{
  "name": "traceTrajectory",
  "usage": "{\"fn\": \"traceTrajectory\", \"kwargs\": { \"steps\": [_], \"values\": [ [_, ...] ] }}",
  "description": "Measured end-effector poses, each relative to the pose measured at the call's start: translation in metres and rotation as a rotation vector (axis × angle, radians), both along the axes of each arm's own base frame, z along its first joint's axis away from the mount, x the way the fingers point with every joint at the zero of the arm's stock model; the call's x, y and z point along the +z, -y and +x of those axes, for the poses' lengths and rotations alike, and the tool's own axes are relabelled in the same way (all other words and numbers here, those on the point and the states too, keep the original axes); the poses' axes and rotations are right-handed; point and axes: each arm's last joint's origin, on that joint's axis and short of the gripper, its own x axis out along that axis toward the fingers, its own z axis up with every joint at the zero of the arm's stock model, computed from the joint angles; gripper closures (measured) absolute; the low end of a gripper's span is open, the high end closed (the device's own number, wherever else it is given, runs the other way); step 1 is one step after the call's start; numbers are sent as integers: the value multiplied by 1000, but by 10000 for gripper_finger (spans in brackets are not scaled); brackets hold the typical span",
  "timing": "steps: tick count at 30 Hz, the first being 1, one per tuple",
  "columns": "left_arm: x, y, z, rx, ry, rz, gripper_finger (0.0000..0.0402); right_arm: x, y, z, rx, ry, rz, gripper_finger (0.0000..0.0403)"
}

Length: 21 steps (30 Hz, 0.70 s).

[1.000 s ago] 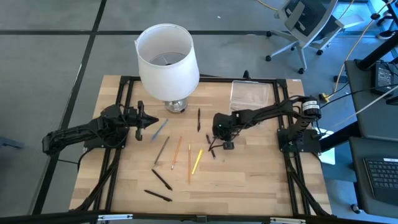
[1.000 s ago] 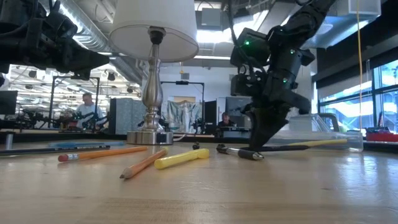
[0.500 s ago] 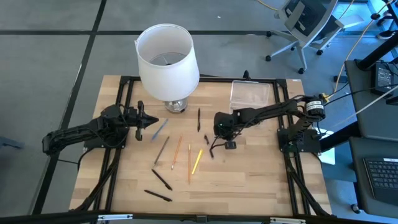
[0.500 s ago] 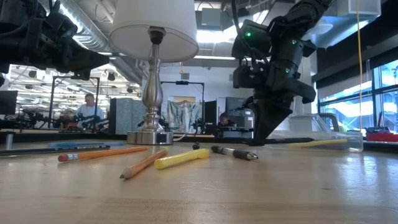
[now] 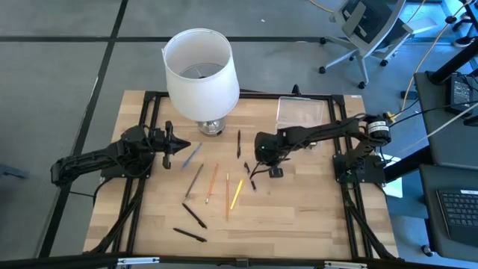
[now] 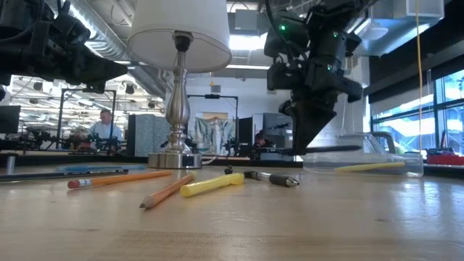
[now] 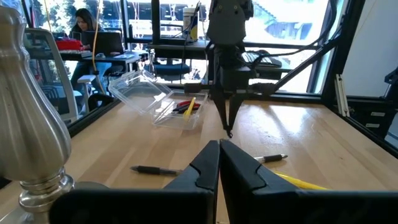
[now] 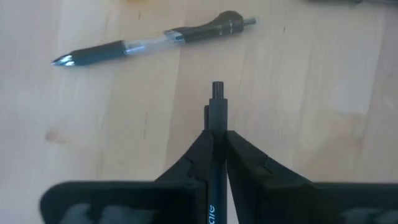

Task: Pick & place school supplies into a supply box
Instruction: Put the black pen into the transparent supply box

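The right hand (image 6: pixel 310 148) is clamped on a black pen (image 8: pixel 216 118), held level above the worktop (image 5: pixel 299 217) so it can travel to the clear supply box (image 5: pixel 302 113) at the far right, while the left hand (image 5: pixel 179 146) waits closed.

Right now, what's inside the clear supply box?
In the left wrist view the supply box holds a yellow pencil and some red and dark items; which supplies those are can't be told. The high view plainly shows only its lid.
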Motion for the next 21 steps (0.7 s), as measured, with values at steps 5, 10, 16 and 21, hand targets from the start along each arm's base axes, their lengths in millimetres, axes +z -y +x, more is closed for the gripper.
{"fn": "traceTrajectory", "kwargs": {
  "steps": [5, 10, 16, 21],
  "values": [
    [0, 0, 0, 0, 0, -2, 393, 19, 0, -4, 9, -38, -6, 363],
    [0, 0, 0, 0, 1, -2, 395, 48, 3, -26, -39, -11, -63, 363],
    [0, 0, 0, 0, 0, -1, 394, 78, 13, -64, -172, 69, -182, 365],
    [0, 0, 0, 0, 0, 0, 395, 69, 26, -92, -281, 75, -253, 365]
  ]
}}
